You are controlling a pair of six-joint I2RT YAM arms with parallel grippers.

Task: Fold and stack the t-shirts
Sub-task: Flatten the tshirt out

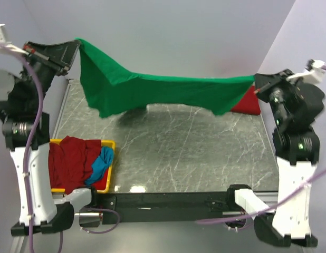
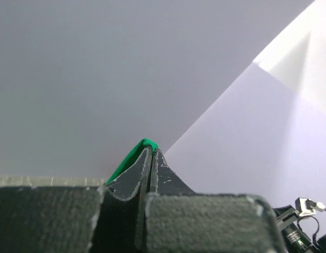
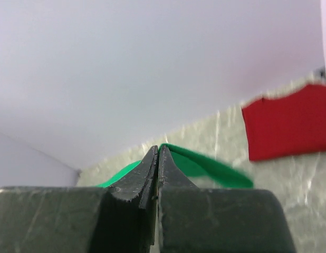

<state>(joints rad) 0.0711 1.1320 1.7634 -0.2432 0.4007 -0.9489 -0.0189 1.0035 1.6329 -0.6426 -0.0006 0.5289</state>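
A bright green t-shirt [image 1: 152,89] hangs stretched in the air across the back of the table, sagging in the middle. My left gripper [image 1: 74,48] is shut on its left corner, high at the far left; the wrist view shows green cloth [image 2: 132,156] pinched at the tips [image 2: 152,150]. My right gripper [image 1: 256,83] is shut on the right corner, with green cloth [image 3: 205,166] trailing from the tips [image 3: 158,149]. A folded red t-shirt [image 1: 247,103] [image 3: 289,124] lies on the table at the back right, partly hidden by the green one. Dark red [image 1: 70,161] and blue [image 1: 102,161] t-shirts lie bunched in the bin.
A yellow plastic bin [image 1: 111,158] stands at the near left of the marbled table [image 1: 194,153]. White walls close in the back and both sides. The arms' base rail [image 1: 168,200] runs along the near edge.
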